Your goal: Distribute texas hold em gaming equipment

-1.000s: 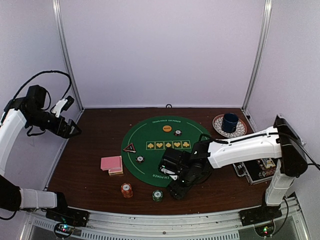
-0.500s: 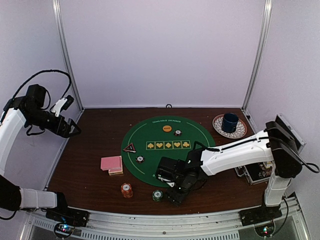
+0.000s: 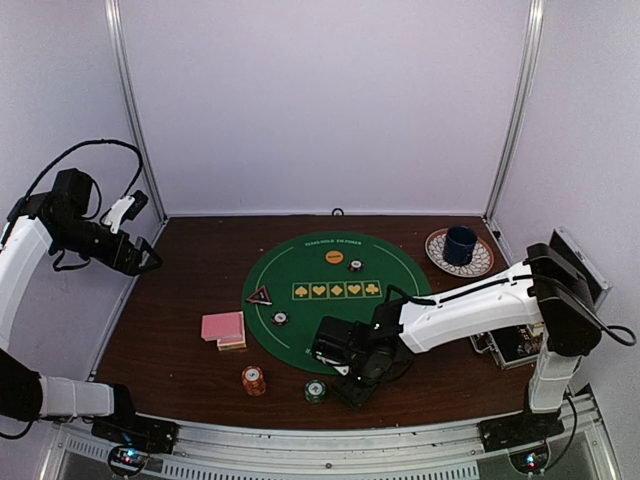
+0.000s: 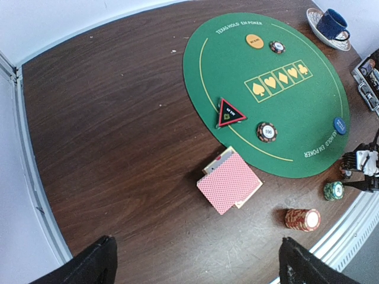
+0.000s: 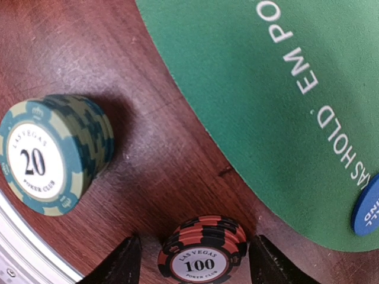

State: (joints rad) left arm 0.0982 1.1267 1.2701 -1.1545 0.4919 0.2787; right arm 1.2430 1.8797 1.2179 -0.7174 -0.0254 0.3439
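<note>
Right wrist view: right gripper [image 5: 198, 264] spread astride short black-and-red striped poker-chip stack [image 5: 204, 245] on brown wooden table [image 5: 172, 154], just off green felt mat [image 5: 249, 89]; lopsided closure liable to tip or scatter chips.

The left arm is held high at the far left, its claw [image 3: 148, 260] spread fully wide and angled down. The right arm stretches leftward and low, its claw [image 5: 194, 263] pointing down, jaws partly parted.

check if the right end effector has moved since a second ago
yes, the right end effector moved down and slightly nearer the front edge, closing on the green chip stack, which stayed put
</note>
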